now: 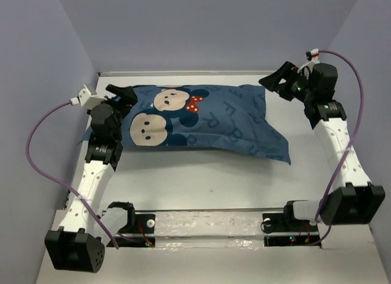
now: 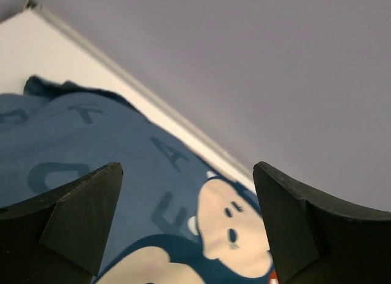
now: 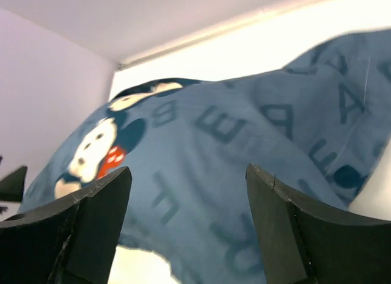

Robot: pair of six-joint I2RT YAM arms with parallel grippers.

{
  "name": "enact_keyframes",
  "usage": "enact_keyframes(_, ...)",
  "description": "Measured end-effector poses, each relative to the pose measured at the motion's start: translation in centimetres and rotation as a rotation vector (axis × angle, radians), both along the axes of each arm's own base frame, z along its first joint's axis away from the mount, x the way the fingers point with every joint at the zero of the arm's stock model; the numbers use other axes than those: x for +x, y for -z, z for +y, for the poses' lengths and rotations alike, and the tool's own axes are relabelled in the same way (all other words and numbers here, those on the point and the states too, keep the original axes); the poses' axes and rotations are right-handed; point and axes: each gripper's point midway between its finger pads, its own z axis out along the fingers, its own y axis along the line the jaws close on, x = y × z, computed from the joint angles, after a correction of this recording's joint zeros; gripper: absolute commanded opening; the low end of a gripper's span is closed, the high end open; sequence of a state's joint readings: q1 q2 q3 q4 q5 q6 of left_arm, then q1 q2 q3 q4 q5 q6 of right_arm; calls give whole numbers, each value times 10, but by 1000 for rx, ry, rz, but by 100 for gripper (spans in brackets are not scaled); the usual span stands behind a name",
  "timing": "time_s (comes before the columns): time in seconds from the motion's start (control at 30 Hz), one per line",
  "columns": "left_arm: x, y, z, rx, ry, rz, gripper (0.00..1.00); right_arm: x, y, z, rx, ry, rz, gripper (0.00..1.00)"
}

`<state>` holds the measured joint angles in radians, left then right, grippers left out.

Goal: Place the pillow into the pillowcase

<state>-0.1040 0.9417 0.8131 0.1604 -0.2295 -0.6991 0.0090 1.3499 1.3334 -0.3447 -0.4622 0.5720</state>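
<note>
The dark blue pillowcase [image 1: 208, 122] with cartoon mouse faces and letters lies plump across the back of the white table [image 1: 201, 180]. The pillow is hidden; no white of it shows. My left gripper [image 1: 125, 96] hovers at the case's left end with its jaws wide open and nothing between them; in the left wrist view the mouse print of the pillowcase [image 2: 122, 156] shows through the left gripper [image 2: 187, 167]. My right gripper [image 1: 274, 85] stands open just off the case's back right corner; the right wrist view shows the pillowcase [image 3: 232, 149] beyond the right gripper [image 3: 188, 168].
Purple walls [image 1: 208, 27] close in the table at the back and both sides. A pale rail [image 1: 183, 72] runs along the back edge. A clear strip [image 1: 208, 223] with two clamps lies between the arm bases. Purple cables [image 1: 43, 156] loop off each arm.
</note>
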Motion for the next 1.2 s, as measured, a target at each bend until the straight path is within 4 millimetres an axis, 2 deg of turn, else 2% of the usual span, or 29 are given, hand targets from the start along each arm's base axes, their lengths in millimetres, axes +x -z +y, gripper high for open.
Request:
enact_keyframes(0.03, 1, -14, 0, -2, -1, -39, 99, -7, -21, 1, -12, -3, -75, 79)
enact_keyframes(0.07, -1, -28, 2, -3, -7, -90, 99, -16, -34, 2, -22, -9, -123, 78)
enact_keyframes(0.1, -4, -34, 5, -3, -17, -112, 99, -28, -45, 5, -27, -21, -166, 78)
enact_keyframes(0.13, -6, -36, 7, -4, -24, -126, 99, -37, -51, 11, -33, -39, -206, 78)
enact_keyframes(0.2, -6, -26, 16, -4, -52, -116, 99, -48, -43, 25, -47, -83, -224, 78)
enact_keyframes(0.27, -4, -12, 25, 2, -77, -79, 99, -42, -21, 36, -59, -120, -181, 79)
enact_keyframes(0.33, 3, 9, 36, 31, -108, -6, 99, -27, 14, 42, -73, -132, -102, 77)
enact_keyframes(0.4, 7, 27, 45, 64, -126, 68, 99, -16, 71, 41, -89, -118, 24, 68)
enact_keyframes(0.43, 10, 29, 49, 88, -131, 93, 99, -16, 96, 40, -93, -117, 84, 60)
enact_keyframes(0.47, 13, 34, 54, 94, -143, 111, 99, -16, 117, 39, -94, -109, 137, 58)
enact_keyframes(0.5, 18, 36, 60, 104, -155, 125, 99, -17, 138, 39, -97, -110, 190, 51)
enact_keyframes(0.57, 27, 44, 73, 109, -175, 150, 99, -10, 157, 41, -89, -114, 233, 22)
enact_keyframes(0.6, 30, 50, 76, 106, -175, 162, 99, -3, 166, 43, -79, -112, 244, 22)
enact_keyframes(0.7, 34, 91, 80, 71, -164, 247, 98, 8, 177, 43, -74, -95, 251, 22)
enact_keyframes(0.73, 30, 113, 76, 48, -147, 279, 98, 10, 178, 41, -77, -83, 251, 22)
enact_keyframes(0.77, 22, 135, 71, 25, -130, 315, 98, 12, 176, 39, -81, -67, 242, 26)
enact_keyframes(0.83, 5, 168, 63, -16, -109, 369, 98, 16, 163, 32, -99, -24, 203, 36)
enact_keyframes(0.87, -3, 180, 60, -38, -102, 381, 99, 16, 155, 29, -106, -8, 181, 54)
enact_keyframes(0.9, -12, 188, 58, -58, -99, 385, 99, 17, 147, 25, -114, 12, 157, 65)
enact_keyframes(0.93, -17, 187, 56, -63, -96, 374, 99, 16, 137, 23, -117, 21, 134, 73)
enact_keyframes(0.97, -21, 181, 56, -64, -94, 354, 99, 13, 124, 20, -121, 29, 101, 79)
enact_keyframes(1.0, -24, 174, 55, -56, -92, 339, 99, 10, 112, 19, -120, 28, 77, 90)
enact_keyframes(1.03, -26, 157, 55, -42, -87, 296, 99, 8, 101, 18, -116, 33, 53, 90)
enact_keyframes(1.07, -28, 143, 55, -29, -84, 273, 99, 2, 79, 17, -110, 33, 5, 99)
enact_keyframes(1.1, -28, 127, 55, -15, -82, 241, 99, -4, 66, 16, -104, 34, -24, 100)
enact_keyframes(1.13, -29, 91, 56, 24, -75, 172, 99, -13, 52, 15, -101, 35, -52, 100)
enact_keyframes(1.17, -29, 72, 56, 39, -75, 130, 99, -18, 42, 14, -97, 38, -74, 100)
enact_keyframes(1.2, -32, 38, 56, 65, -72, 60, 99, -30, 20, 12, -92, 46, -129, 100)
